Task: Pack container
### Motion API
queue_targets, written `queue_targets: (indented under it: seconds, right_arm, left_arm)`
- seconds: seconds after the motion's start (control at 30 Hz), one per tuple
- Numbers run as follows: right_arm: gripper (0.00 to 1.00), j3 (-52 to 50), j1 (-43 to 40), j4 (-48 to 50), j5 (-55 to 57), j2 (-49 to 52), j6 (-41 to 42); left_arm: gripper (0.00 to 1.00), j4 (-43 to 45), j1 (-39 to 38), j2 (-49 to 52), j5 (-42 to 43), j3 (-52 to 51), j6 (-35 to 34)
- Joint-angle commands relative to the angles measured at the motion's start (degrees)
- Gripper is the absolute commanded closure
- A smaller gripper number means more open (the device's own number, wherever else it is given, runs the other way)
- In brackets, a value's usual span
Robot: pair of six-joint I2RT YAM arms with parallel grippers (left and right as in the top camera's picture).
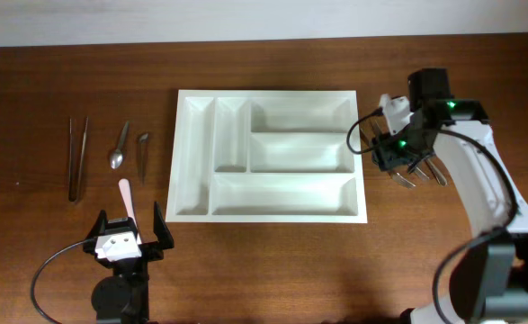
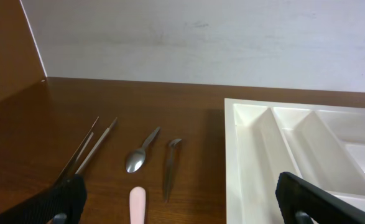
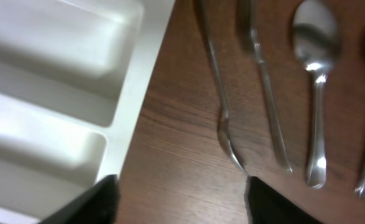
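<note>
The white cutlery tray lies in the table's middle, all compartments empty; it also shows in the left wrist view and the right wrist view. My right gripper hovers open just right of the tray, over several steel pieces: a fork, a knife and spoons. My left gripper is open and empty near the front left, above the near end of a pink utensil. Left of the tray lie tongs, a small spoon and a small dark utensil.
A white wall runs along the table's far edge. The right arm's cable loops beside the tray's right rim.
</note>
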Motion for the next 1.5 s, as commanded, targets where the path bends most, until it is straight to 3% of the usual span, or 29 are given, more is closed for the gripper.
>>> queue_targets:
  seconds: [0.0, 0.17, 0.47, 1.47]
  right_arm:
    - [0.45, 1.2, -0.3, 0.1, 1.3, 2.2, -2.2]
    - [0.46, 1.1, -0.3, 2.5, 4.3, 4.1, -2.6]
    - [0.59, 1.1, -1.9, 8.6, 4.8, 6.8, -6.0]
    - [0.65, 0.8, -4.3, 9.6, 1.3, 15.6, -6.0]
  left_arm:
    - [0.01, 0.2, 0.2, -0.5, 0.8, -0.5, 0.9]
    - [0.01, 0.2, 0.2, -0.5, 0.8, -0.6, 0.9]
    - [0.01, 0.2, 0.2, -0.5, 0.8, -0.5, 0.9]
    - [0.01, 0.2, 0.2, -0.5, 0.8, -0.5, 0.9]
